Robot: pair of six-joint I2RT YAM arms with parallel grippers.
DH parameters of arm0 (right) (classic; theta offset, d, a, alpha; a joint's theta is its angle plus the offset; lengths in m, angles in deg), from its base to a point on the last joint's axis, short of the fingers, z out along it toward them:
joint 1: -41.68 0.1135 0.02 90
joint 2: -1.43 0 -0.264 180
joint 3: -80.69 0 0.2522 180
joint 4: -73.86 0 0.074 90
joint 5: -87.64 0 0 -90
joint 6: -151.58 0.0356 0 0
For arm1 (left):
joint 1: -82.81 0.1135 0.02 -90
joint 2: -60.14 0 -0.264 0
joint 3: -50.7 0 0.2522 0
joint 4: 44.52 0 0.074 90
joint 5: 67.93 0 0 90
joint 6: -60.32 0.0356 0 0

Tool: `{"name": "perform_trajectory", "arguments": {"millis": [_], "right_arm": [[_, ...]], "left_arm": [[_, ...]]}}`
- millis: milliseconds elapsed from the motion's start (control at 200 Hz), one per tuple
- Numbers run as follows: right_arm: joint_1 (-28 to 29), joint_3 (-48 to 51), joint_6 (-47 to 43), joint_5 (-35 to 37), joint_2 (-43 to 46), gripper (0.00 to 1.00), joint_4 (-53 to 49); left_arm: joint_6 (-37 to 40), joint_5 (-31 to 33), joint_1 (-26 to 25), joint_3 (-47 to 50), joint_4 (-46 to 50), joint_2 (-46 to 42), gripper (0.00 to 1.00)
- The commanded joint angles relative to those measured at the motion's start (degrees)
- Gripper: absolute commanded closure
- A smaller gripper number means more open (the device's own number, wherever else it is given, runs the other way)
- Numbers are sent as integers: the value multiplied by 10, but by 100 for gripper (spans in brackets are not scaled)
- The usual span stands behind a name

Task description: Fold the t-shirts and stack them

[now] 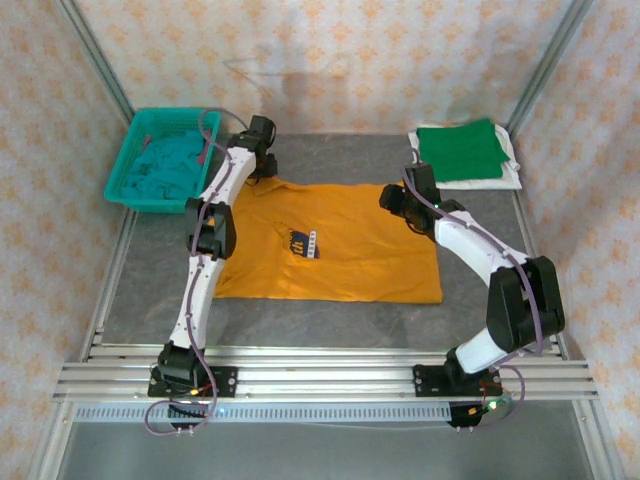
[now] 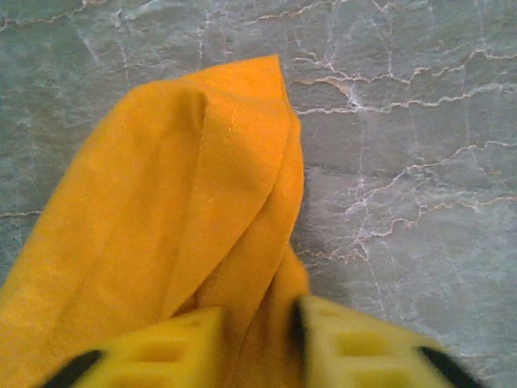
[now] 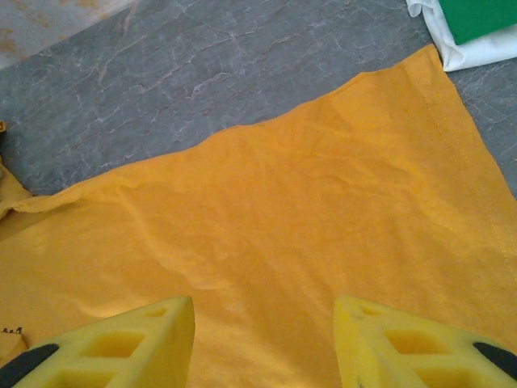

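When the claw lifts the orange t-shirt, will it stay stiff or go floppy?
Probably floppy: the orange t-shirt bunches into soft folds where the left claw pinches it. It looks thin and light, lying flat with small ripples, so the rest would likely hang down and drag behind.
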Motion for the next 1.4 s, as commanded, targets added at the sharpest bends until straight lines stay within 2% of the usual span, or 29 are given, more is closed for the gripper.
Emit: {"name": "perform_trajectory", "arguments": {"millis": [0,70,165,195,240,330,355,420,540,906,926,976,991,1051,1111,1216,1396], "right_arm": [[-3,8,4,-2,13,51,10],[-3,7,5,-4,9,51,11],[-3,2,4,-6,1,51,11],[-3,-1,4,-7,-2,51,9],[-3,-5,4,-11,-8,51,7],[-3,-8,7,-16,-12,51,10],[-3,-8,7,-17,-13,51,11],[-3,-8,7,-17,-14,50,11],[-3,-8,5,-13,-14,50,9],[-11,-15,8,-11,-17,50,1],[-11,-15,9,-12,-16,49,3],[-11,-15,10,-16,-16,49,8],[-11,-16,10,-17,-16,49,9],[-11,-18,12,-21,-18,49,13],[-11,-21,12,-24,-22,49,12],[-12,-22,15,-33,-26,49,12],[-12,-21,17,-37,-21,49,10]], "left_arm": [[-16,-2,5,-10,10,4,83],[-26,1,6,-10,12,-6,87],[-33,0,6,-5,6,-26,87],[-34,-1,6,-3,3,-32,84],[-34,-1,6,-3,1,-39,74],[-30,4,6,-2,-3,-51,73],[-30,6,6,-3,-3,-53,74],[-28,7,8,-2,-6,-56,86],[-30,8,11,-4,-10,-55,98],[-41,4,16,10,-21,-83,100],[-43,5,17,13,-23,-83,94],[-42,7,21,10,-26,-78,66],[-41,8,22,10,-26,-76,63],[-30,12,23,8,-24,-68,62],[-30,10,23,8,-20,-57,56],[-47,-22,29,7,-16,-37,56],[-52,-41,28,7,-24,-19,54]]}}
